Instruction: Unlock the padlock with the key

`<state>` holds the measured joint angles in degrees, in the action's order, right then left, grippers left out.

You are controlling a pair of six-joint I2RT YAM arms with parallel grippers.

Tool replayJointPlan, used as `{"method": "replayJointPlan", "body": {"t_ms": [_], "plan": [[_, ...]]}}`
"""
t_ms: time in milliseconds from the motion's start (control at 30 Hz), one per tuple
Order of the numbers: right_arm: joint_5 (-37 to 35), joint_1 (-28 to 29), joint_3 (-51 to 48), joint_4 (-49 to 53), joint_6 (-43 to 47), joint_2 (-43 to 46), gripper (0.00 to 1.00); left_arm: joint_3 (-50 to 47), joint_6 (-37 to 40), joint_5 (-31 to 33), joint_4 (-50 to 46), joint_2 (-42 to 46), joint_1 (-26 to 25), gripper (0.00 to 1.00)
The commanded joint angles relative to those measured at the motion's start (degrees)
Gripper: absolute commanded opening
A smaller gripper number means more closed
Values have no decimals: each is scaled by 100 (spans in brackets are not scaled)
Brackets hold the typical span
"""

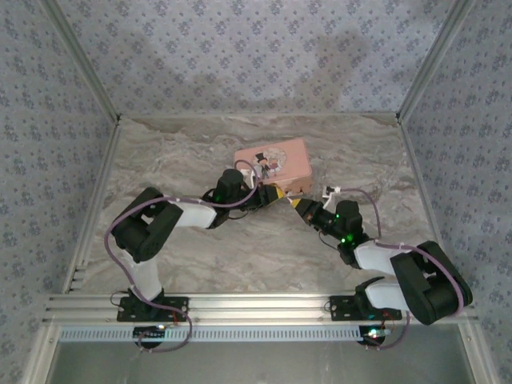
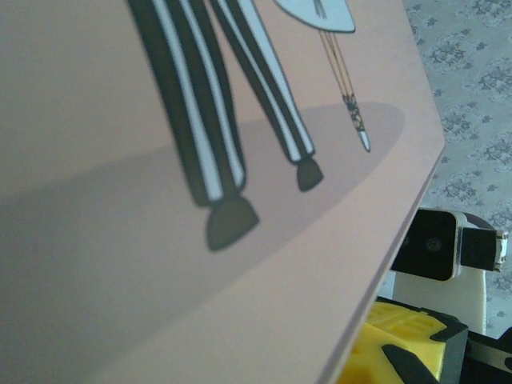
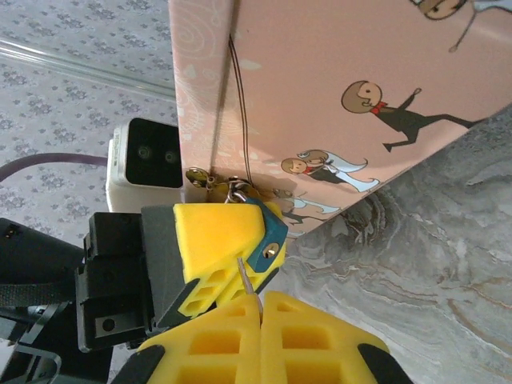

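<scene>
A small blue padlock (image 3: 270, 238) hangs from the brass latch (image 3: 210, 181) of a pink cartoon-printed box (image 1: 272, 162). My left gripper (image 3: 254, 234) is shut on the padlock, its yellow fingers (image 3: 212, 240) clamping the body with the brass keyhole (image 3: 274, 250) facing out. My right gripper (image 3: 260, 302) is shut on a thin silver key (image 3: 246, 276). The key's blade sticks up from the closed pads and its tip rests just left of the keyhole, outside it. From above, the left gripper (image 1: 270, 194) and right gripper (image 1: 302, 206) meet at the box's front corner.
The box lid (image 2: 200, 200) is very close in the left wrist view, with a yellow finger (image 2: 400, 344) at the lower right. The box stands on a marbled table (image 1: 200, 152) enclosed by patterned walls. An aluminium rail (image 1: 256, 308) runs along the near edge.
</scene>
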<state>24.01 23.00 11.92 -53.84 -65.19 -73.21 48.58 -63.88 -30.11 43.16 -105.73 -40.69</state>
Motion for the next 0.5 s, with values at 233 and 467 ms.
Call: {"method": "replayJointPlan", "body": {"t_ms": [233,467], "plan": [[69,159,267,-586,-57,-473,0,-67,-327,-291,393,334,52,0],[34,185,271,-625,-37,-578,0,-131,-385,-298,492,391,82,0]]}}
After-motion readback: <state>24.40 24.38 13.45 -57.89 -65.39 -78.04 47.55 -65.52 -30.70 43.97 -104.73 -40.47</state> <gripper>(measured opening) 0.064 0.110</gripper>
